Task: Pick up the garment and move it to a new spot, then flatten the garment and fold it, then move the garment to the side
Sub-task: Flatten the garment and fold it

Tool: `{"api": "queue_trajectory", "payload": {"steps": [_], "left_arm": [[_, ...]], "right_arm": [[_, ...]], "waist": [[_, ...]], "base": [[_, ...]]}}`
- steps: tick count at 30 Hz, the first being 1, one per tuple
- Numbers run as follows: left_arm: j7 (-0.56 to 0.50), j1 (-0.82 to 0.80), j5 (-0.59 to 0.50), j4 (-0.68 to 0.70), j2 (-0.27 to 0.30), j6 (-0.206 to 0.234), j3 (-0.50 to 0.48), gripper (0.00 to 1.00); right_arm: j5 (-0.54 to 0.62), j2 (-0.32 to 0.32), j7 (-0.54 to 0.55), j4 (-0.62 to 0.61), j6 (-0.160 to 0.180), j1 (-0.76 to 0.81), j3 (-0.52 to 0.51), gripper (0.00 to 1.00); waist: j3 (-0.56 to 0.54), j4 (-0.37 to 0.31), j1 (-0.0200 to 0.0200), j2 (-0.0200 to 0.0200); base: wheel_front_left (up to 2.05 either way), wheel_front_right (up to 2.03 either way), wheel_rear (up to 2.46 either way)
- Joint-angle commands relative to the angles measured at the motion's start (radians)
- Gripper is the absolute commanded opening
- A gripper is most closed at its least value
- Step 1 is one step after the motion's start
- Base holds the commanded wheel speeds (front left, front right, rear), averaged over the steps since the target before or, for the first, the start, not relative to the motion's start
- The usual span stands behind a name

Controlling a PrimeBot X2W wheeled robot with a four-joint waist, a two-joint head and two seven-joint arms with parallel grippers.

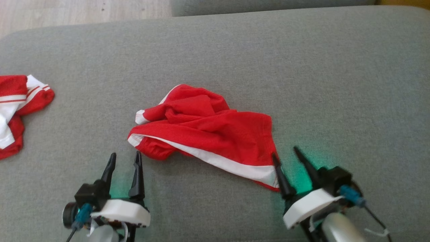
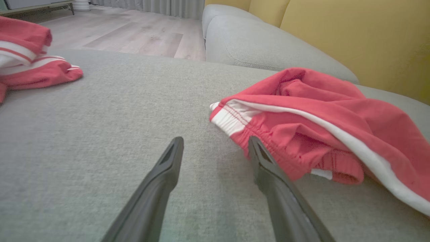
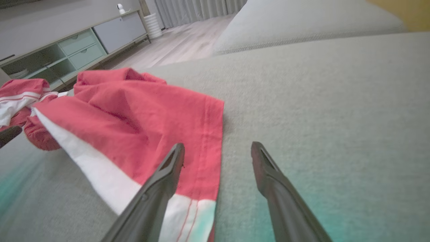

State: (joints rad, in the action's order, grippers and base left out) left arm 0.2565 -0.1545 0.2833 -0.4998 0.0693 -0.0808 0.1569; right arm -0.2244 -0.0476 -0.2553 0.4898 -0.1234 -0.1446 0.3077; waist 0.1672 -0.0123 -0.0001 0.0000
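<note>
The garment (image 1: 208, 131) lies bunched, so its folds cover part of its own cloth. Seen along my left wrist, it runs off the right edge. Along my right wrist, its white-banded hem drops off the bottom, and one finger (image 3: 158, 191) of my right claw (image 1: 285, 151) covers part of it. The second red-and-white garment (image 1: 15, 111) is cut by the left edge of my head view, so I cannot tell its full shape. On the blurred cabinet (image 3: 67, 47) stands a small white thing (image 3: 120, 7), too small to name.

Soft even daylight; green glow tints the sofa (image 1: 215, 50), wrist-view edges seemingly blurred.
</note>
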Motion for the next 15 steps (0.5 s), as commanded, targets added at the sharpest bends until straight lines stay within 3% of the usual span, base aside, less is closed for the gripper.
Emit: {"api": "queue_trajectory", "payload": {"steps": [1, 5, 15], "left_arm": [[0.005, -0.007, -0.011, 0.033, 0.003, -0.001, -0.043, 1.00], [0.005, 0.016, -0.039, 0.051, -0.011, -0.010, -0.074, 1.00], [0.005, 0.012, -0.046, 0.078, -0.019, -0.026, -0.084, 1.00]], "right_arm": [[-0.014, -0.003, -0.006, -0.012, -0.007, 0.000, 0.034, 1.00], [-0.072, -0.003, -0.006, 0.055, -0.007, -0.010, 0.104, 1.00], [-0.157, -0.003, -0.006, 0.151, -0.007, -0.069, 0.149, 1.00]], "waist": [[-0.003, 0.003, 0.0001, 0.0000], [-0.007, 0.011, 0.0001, 0.0000], [0.006, 0.028, 0.0001, 0.0000]], "base": [[0.00, 0.00, 0.00], [0.00, 0.00, 0.00], [0.00, 0.00, 0.00]]}}
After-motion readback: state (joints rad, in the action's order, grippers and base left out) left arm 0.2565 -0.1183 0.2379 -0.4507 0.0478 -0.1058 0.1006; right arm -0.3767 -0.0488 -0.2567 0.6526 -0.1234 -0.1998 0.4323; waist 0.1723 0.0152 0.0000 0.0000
